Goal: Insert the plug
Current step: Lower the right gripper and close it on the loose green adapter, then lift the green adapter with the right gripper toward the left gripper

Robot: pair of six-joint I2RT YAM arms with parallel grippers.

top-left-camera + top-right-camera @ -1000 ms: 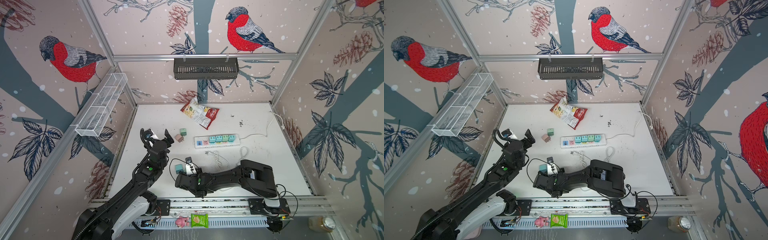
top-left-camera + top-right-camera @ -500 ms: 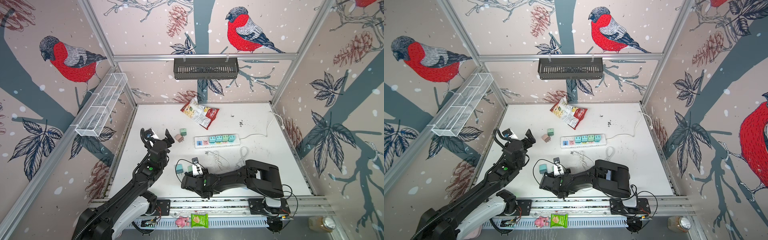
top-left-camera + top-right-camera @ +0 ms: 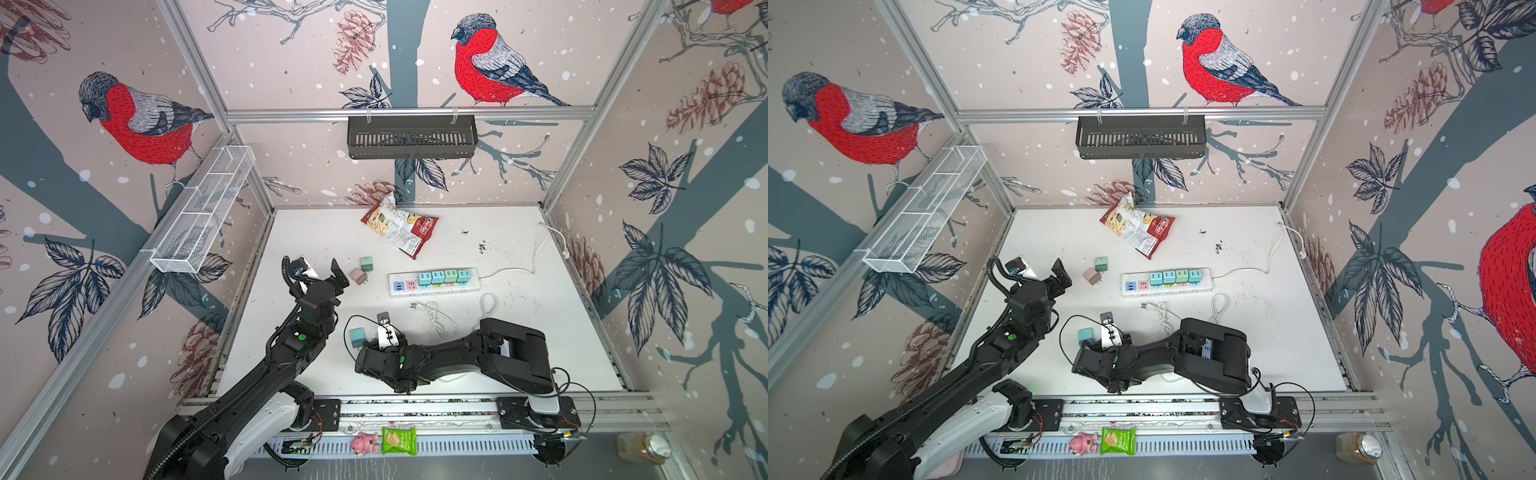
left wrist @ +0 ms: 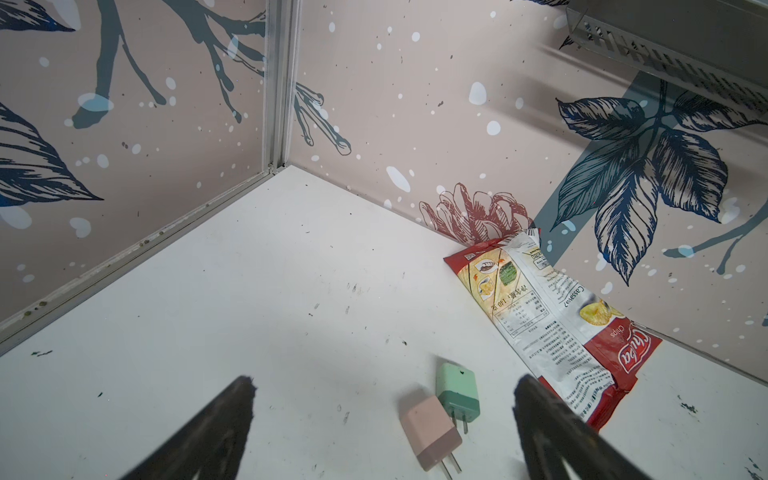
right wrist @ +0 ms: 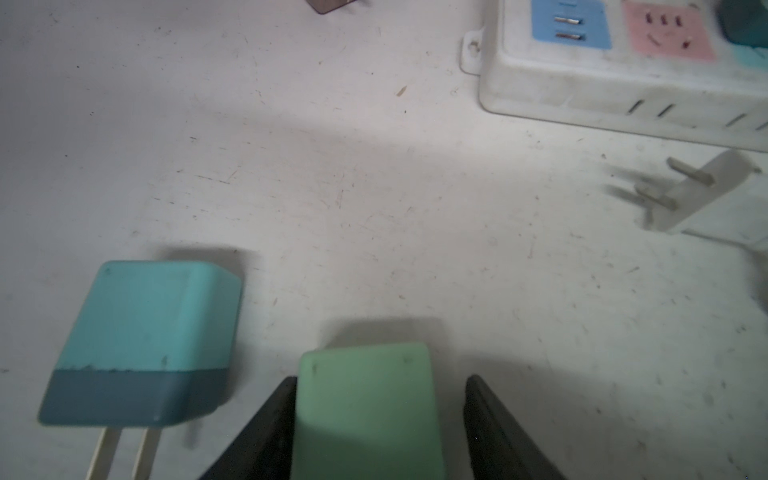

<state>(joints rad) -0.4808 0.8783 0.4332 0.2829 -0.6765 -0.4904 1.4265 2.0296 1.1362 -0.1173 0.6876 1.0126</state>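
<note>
As fingers (image 5: 257, 440) flank green plug (image 5: 365, 415), gap at one edge.

Both top views are bright and even, with light falling from above. The white table (image 3: 562, 311) is almost washed out, and the black shelf (image 3: 411, 137) at 12 o'clock drops a soft shadow on the wall (image 3: 519, 174) below it. Toward the edges everything stretches, as a wide lens does. The left wrist view is sharp: the print on the chips bag (image 4: 552, 324) at 4 o'clock is readable. The right wrist view is dimmer and soft everywhere; the green plug (image 5: 365, 411) at 6 o'clock and the power strip (image 5: 623, 83) at 1 o'clock are out of focus. A paler band of light crosses its middle.
</note>
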